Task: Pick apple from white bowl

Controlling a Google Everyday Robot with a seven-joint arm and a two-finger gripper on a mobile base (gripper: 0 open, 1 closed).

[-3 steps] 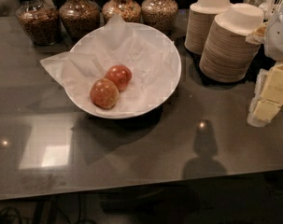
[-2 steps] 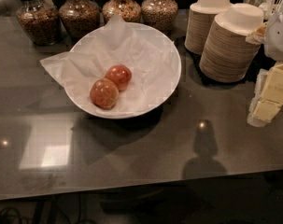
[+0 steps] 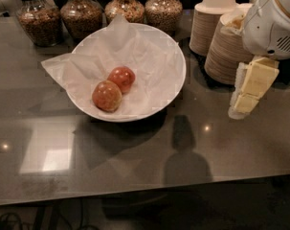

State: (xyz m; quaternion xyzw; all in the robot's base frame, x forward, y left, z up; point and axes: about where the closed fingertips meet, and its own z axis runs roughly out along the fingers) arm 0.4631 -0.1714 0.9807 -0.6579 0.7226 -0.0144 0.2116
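apple [image 3: 106,96]: dull brownish-red, mottled yellow-orange
second apple [image 3: 121,78], in white bowl: brighter, smoother red-orange
white bowl [image 3: 181,78]: glossy white
paper lining [image 3: 135,51]: plain white
worktop [image 3: 135,162]: dark grey-brown, pale reflections
jars [image 3: 81,16] behind white bowl: brown speckled contents
stacked bowls [image 3: 228,56], right of white bowl: cream
gripper [image 3: 241,107], right of white bowl: pale yellow, cream

Four glass jars [image 3: 82,16] of grains and two paper-bowl stacks [image 3: 216,25] stand along the back of the dark table [image 3: 135,162]
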